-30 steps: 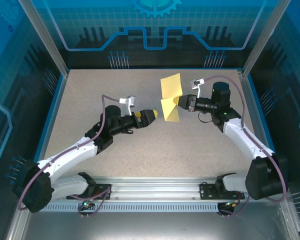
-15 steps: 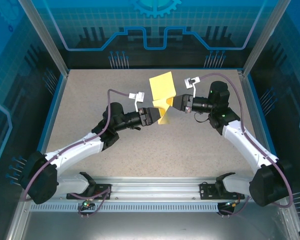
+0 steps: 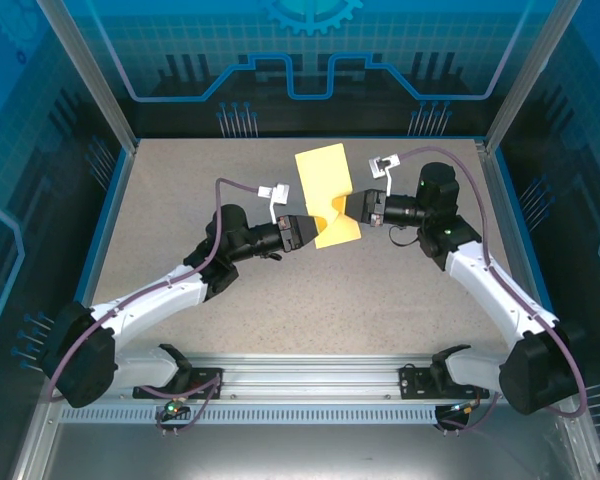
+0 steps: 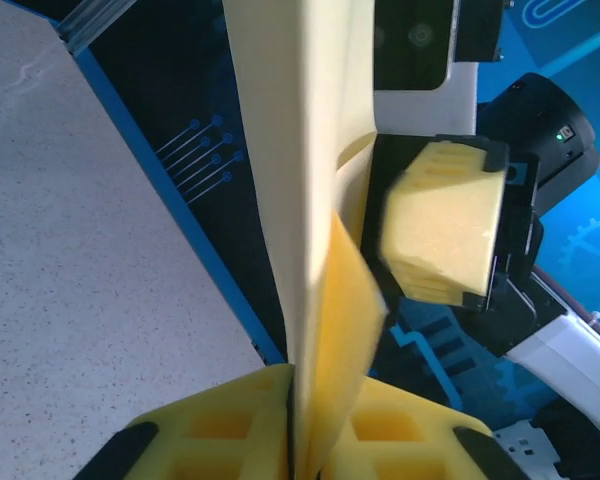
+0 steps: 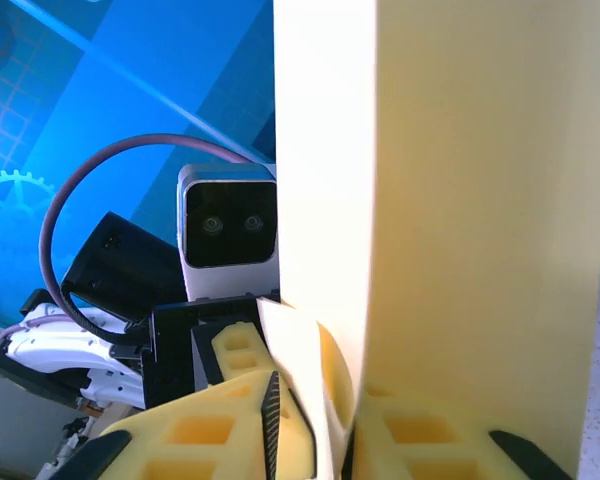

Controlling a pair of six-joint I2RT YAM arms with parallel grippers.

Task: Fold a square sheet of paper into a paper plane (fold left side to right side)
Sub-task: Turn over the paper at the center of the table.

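The square sheet of paper (image 3: 323,185) is pale yellow, bent and partly folded, and hangs in the air above the table between my two grippers. My left gripper (image 3: 313,232) is shut on its lower left edge; in the left wrist view the sheet (image 4: 300,150) rises straight out of the pinched fingertips of that gripper (image 4: 298,432). My right gripper (image 3: 349,208) meets the sheet from the right. In the right wrist view the jaws of that gripper (image 5: 330,430) stand slightly apart, and a curled edge of the paper (image 5: 460,200) lies loose between them. A paper plane is out of view.
The speckled beige table (image 3: 230,180) has a blue raised border (image 3: 105,225) and dark walls behind. The two arms face each other nose to nose, with the left wrist camera (image 5: 228,228) close in front of the right one.
The left gripper has reached right to the sheet and shut on its lower edge. The right gripper's jaws have loosened a little. The sheet has shifted slightly left.
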